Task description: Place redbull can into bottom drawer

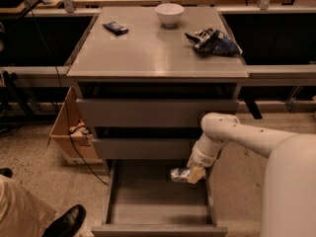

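The bottom drawer (pixel 158 228) is pulled out wide, a deep grey tray with a bare floor. My gripper (pixel 191 174) hangs over the drawer's right side, just below the middle drawer front, at the end of the white arm that comes in from the right. It is shut on the redbull can (pixel 180 175), a small shiny silver can held lying sideways, its free end pointing left, above the drawer floor.
On the cabinet top (pixel 148 53) stand a white bowl (pixel 169 14), a small flat dark packet (pixel 115 28) and a wrinkly dark blue-and-white bag (pixel 213 41). A cardboard box (pixel 69 132) sits left of the cabinet. A person's shoe (pixel 66 222) is at the lower left.
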`<state>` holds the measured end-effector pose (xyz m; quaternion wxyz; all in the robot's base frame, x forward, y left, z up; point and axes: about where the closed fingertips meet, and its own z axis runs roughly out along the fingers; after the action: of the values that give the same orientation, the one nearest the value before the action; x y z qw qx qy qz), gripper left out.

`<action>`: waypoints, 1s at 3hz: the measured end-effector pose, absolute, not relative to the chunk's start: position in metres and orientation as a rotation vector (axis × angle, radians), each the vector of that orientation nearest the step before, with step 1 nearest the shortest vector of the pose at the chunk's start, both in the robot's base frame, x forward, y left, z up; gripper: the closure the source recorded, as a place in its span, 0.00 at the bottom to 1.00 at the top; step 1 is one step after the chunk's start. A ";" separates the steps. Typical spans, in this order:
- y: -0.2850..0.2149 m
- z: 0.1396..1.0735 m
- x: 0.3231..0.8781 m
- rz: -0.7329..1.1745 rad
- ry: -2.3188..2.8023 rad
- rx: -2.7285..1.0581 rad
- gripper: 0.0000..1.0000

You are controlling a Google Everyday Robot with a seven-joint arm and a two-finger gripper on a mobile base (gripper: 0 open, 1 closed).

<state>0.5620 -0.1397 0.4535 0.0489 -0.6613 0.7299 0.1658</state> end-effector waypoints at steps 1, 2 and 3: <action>-0.140 0.444 0.558 0.523 2.233 -2.017 1.00; -0.136 0.429 0.555 0.521 2.241 -2.023 1.00; -0.125 0.378 0.558 0.525 2.243 -2.009 1.00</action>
<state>0.5576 -0.1250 0.3780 0.0423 -0.6566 0.7332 0.1716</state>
